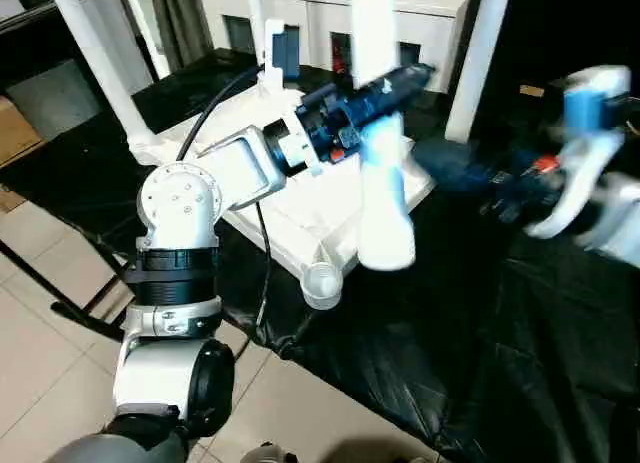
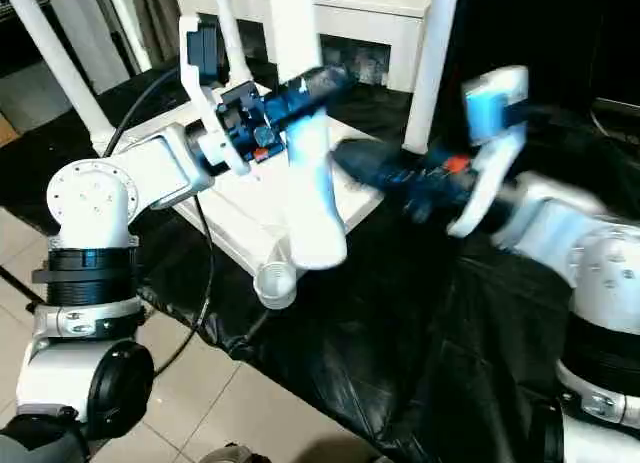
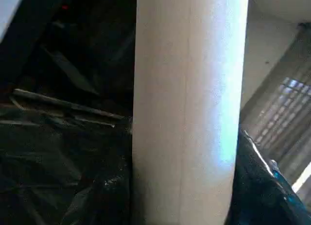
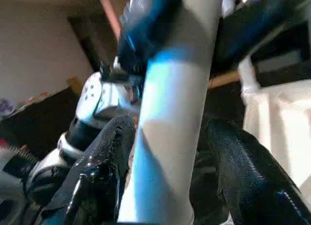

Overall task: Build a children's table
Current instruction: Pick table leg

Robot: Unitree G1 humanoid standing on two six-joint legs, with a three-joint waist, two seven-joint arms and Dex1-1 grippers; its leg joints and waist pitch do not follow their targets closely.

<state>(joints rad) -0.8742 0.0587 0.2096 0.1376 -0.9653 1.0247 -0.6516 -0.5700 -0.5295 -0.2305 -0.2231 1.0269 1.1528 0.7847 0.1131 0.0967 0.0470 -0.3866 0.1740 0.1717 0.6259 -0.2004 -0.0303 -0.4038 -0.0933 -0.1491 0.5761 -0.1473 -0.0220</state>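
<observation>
A large bench draped in crinkled black plastic sheeting (image 1: 520, 333) is filling the right and centre of the frame, its near edge running diagonally toward the lower middle. Lying upside down on it, upper centre, is a white plastic rectangular tabletop (image 1: 300, 218), one round corner socket (image 1: 322, 283) overhanging the bench's edge. Beige floor tiles (image 1: 50, 313) are showing at lower left.

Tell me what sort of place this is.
Likely an indoor lab or workshop room: a work table draped in black sheeting, a pale tiled floor beneath it, and a white cabinet with glass doors against the far wall.
</observation>
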